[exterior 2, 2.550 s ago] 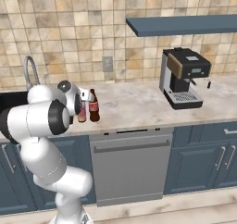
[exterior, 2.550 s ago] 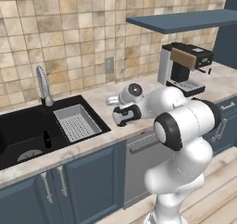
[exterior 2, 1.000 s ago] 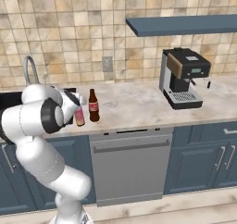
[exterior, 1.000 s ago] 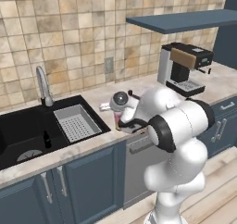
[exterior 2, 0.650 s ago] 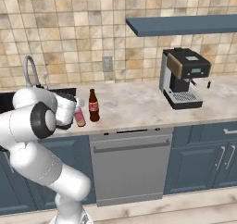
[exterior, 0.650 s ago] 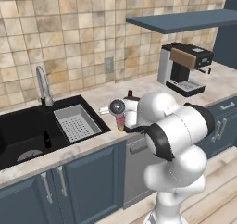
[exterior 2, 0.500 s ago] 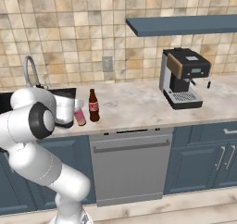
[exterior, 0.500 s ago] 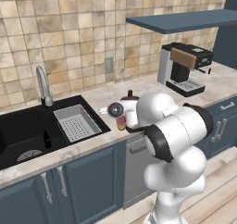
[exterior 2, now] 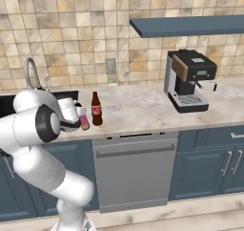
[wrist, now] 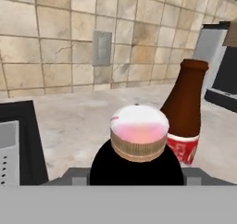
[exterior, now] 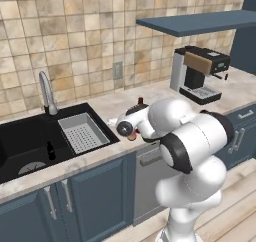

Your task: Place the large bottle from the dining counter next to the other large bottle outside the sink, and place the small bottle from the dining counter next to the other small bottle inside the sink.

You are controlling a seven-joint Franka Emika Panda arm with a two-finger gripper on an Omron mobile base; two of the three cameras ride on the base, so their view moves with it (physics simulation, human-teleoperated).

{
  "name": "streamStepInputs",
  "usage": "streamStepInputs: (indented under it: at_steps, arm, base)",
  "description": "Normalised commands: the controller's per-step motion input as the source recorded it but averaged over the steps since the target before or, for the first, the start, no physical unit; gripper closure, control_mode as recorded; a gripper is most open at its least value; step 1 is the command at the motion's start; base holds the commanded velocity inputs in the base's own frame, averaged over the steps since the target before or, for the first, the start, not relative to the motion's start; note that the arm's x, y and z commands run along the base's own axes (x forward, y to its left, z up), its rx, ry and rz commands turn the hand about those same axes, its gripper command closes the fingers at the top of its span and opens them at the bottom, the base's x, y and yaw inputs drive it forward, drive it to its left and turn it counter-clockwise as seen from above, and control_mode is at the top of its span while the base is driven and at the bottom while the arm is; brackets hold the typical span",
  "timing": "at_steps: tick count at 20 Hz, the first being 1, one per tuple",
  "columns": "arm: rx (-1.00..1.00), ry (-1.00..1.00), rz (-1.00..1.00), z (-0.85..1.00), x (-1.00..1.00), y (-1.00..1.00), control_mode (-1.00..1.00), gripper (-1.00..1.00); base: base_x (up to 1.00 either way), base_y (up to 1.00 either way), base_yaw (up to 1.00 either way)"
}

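Pink-bottomed large bottle (wrist: pixel 139 134) clamped in the jaws, just beside the brown bottle (wrist: pixel 186 112).

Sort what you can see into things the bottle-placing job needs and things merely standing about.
Job: large bottle, brown bottle beside it, sink, little bottle inside it.
Standing about: coffee machine, tap, drain tray, shelf, wall socket.
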Motion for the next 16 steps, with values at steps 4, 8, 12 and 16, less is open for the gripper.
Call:
streamStepInputs:
  at_steps: [4,8,12,16]
  arm:
    - [0.09,-0.04,-0.07,0.00,0.03,0.00,-1.00,1.00]
    - [0.07,-0.01,-0.08,-0.13,0.00,0.00,-1.00,-1.00]
    - [0.03,-0.01,-0.07,-0.07,0.00,-0.01,-1.00,-1.00]
    - [0.00,-0.02,-0.05,0.00,0.00,-0.14,-1.00,-1.00]
  base:
    - [0.00,0.00,0.00]
    - [0.00,0.00,0.00]
    - [0.00,0.00,0.00]
    - [0.00,0.00,0.00]
